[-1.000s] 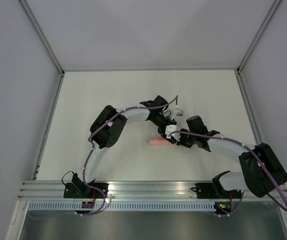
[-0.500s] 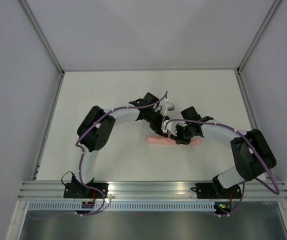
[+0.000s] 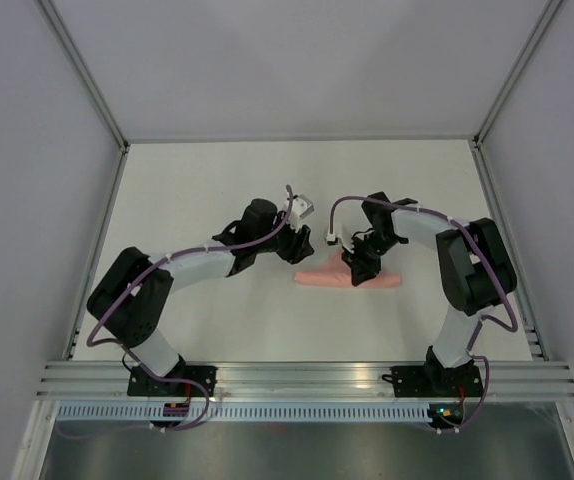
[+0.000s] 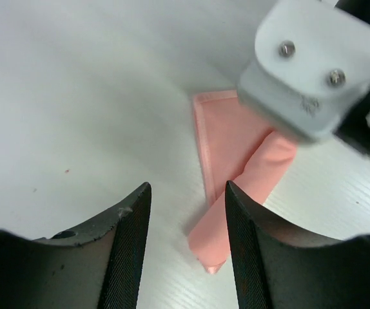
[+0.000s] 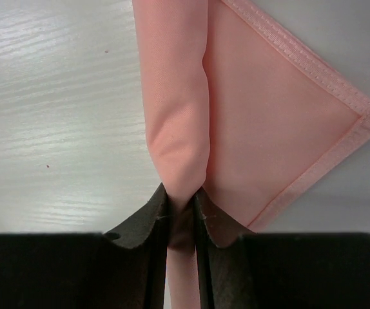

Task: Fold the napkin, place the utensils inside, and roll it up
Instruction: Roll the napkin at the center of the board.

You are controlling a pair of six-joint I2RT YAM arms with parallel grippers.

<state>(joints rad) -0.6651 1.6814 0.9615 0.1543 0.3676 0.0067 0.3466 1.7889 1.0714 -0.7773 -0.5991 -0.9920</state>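
The pale pink napkin lies rolled into a slim tube at the table's middle, with a triangular flap spread flat beside it. My right gripper is shut on the roll, with the fabric pinched between its fingertips in the right wrist view. My left gripper is open and empty, just behind and above the roll's left end. In the left wrist view that gripper frames the tube's end without touching it. No utensils are visible; they are hidden or out of view.
The white tabletop is ringed by grey walls and metal rails. The right arm's white wrist block hangs close above the napkin, near my left gripper. Both arm bases sit at the near edge.
My left arm has drawn back to the left, off the napkin, and its gripper is now clear of it. My right arm has stayed over the roll and still holds it.
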